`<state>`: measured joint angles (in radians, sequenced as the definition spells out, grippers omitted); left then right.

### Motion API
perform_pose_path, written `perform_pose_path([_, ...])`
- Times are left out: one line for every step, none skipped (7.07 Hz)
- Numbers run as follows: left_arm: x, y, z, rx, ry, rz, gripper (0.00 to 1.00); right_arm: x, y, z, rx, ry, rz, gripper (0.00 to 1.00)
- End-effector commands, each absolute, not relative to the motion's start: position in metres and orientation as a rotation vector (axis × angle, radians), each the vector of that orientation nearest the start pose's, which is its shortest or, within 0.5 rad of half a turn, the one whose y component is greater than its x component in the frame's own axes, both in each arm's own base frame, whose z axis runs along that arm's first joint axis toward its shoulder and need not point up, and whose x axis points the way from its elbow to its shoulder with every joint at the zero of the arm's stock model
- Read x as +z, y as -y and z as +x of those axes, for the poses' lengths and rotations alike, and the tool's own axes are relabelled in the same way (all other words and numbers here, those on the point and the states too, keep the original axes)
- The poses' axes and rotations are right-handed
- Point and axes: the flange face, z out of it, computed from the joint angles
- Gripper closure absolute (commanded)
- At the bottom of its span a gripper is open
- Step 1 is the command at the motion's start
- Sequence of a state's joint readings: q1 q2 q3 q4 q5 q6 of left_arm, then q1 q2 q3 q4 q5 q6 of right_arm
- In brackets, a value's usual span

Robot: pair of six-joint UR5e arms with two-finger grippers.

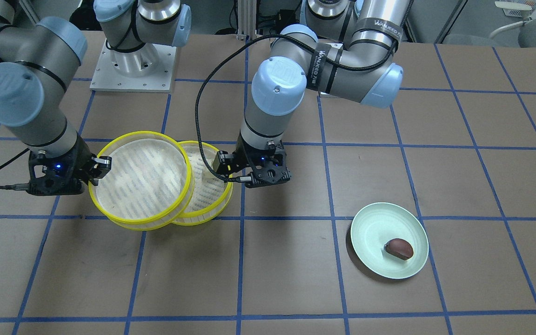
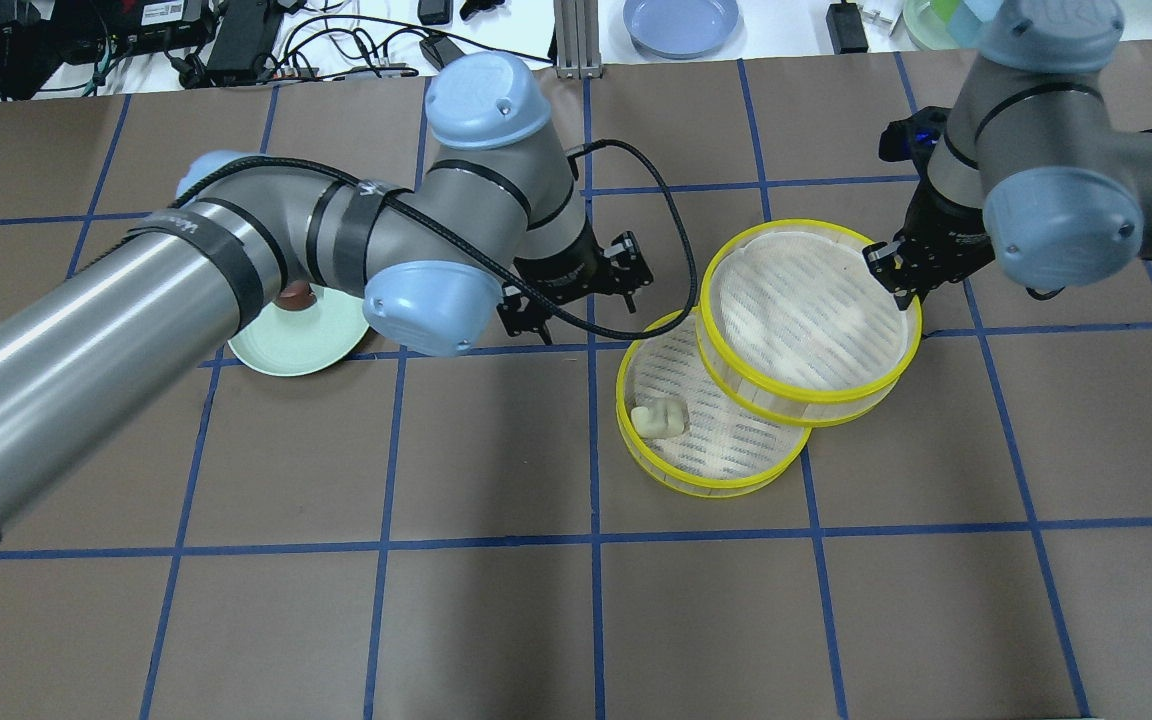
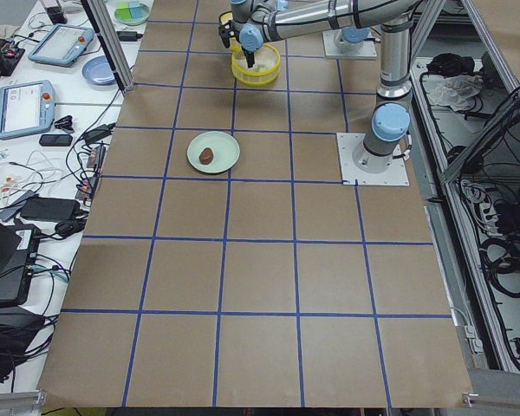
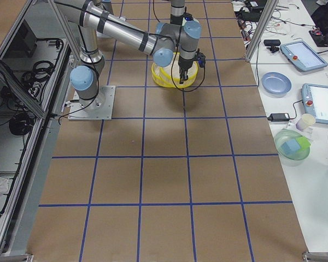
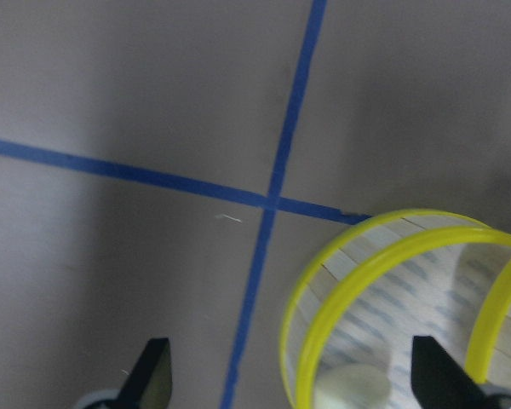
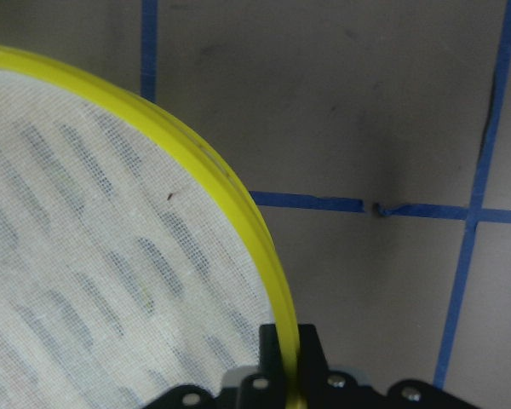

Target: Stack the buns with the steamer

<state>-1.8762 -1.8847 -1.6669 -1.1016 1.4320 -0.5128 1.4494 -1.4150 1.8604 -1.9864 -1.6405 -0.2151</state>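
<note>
Stacking the upper yellow-rimmed steamer tier (image 2: 806, 320)
Your right fingers (image 6: 271, 345) pinch its rim, left fingers (image 5: 153, 375) gape empty; next centre it over the pale cream bun (image 2: 658, 418).

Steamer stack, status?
Right tool shut on upper tier rim, tier offset, overlapping lower tier. Left tool open, empty, over lower tier's edge; may block seating. Cream bun in lower tier; brown bun on green plate.

A brown table (image 2: 496, 620) is seen marked into squares by blue tape lines (image 2: 736, 533). Alongside it, a white bench (image 4: 322, 185) is strewn with tablets (image 4: 299, 55), cables (image 2: 331, 45) and a blue plate (image 4: 275, 83), under even indoor light.
</note>
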Motion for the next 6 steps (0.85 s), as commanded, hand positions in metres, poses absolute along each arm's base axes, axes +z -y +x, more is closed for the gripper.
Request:
perform_pose_path([0.340,0.562,-0.223,-0.079,-3.244,-0.011,0.00,0.304,0.507,0.092,-0.015,-3.200,-0.166,1.00])
perform_pose_path([0.346,0.567,-0.184,-0.050,-3.227,0.068,0.00,0.300,0.499,0.104,-0.004,-3.193,-0.140,1.00])
perform_pose_path([0.352,0.573,-0.140,-0.059,-3.155,0.150,0.00,0.298,0.495,0.124,-0.021,-3.200,-0.178,1.00])
perform_pose_path([0.355,0.580,-0.102,-0.071,-3.126,0.196,0.00,0.293,0.493,0.130,-0.001,-3.206,-0.204,1.00])
perform_pose_path([0.350,0.585,-0.058,-0.054,-3.127,0.211,0.00,0.289,0.491,0.132,0.010,-3.196,-0.209,1.00])
perform_pose_path([0.342,0.586,-0.024,-0.023,-3.126,0.249,0.00,0.288,0.491,0.132,0.013,-3.202,-0.209,1.00])
